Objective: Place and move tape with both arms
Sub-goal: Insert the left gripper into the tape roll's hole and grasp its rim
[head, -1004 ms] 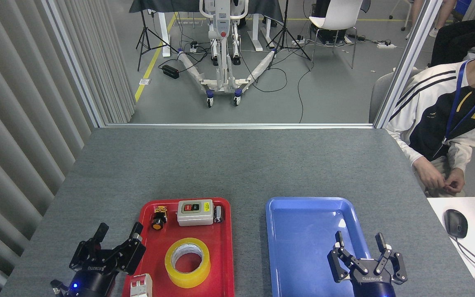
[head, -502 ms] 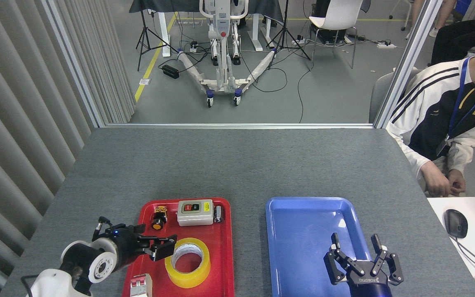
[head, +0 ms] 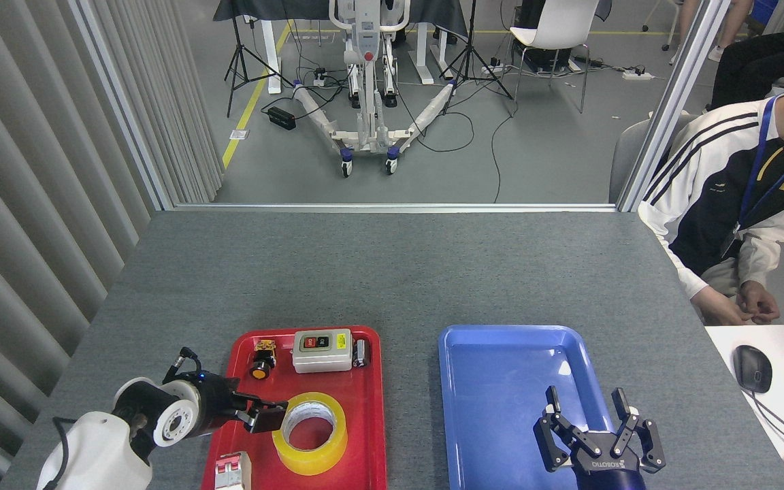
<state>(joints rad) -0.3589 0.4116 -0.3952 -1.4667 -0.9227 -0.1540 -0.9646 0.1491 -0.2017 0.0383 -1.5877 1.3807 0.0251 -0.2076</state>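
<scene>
We are at the pick-up step: our left gripper (head: 271,415) is reaching in sideways from the left, low over the red tray (head: 371,408), its black fingers right at the left outer edge of the tape (head: 309,433). Whether they are touching the roll we cannot tell. The gripper is seen side-on and dark, so we cannot tell if its fingers are apart or together either. Nothing looks clamped yet; the tape is lying flat and looks unlifted.

Our right gripper (head: 600,425) is hovering over the near part of the blue tray (head: 494,337), fingers spread wide apart, holding nothing. We are judging it as waiting for a handover or for the second half of the move.

Next move, as we read it: get the left fingers across the roll's wall, one inside the hole and one outside, close firmly, then lift straight up. Care is called for since the white breaker block (head: 231,471) is sitting just beside the roll at the tray's near left corner, and the grey switch box (head: 322,350) and the small push button (head: 262,360) are standing at the tray's far end.

The tape: a wide yellow translucent ring, whitish inner core, hole facing up, sitting in the near middle of the red tray. It looks smooth and slightly glossy, probably slippery on the outer face. The blue tray is holding nothing.
</scene>
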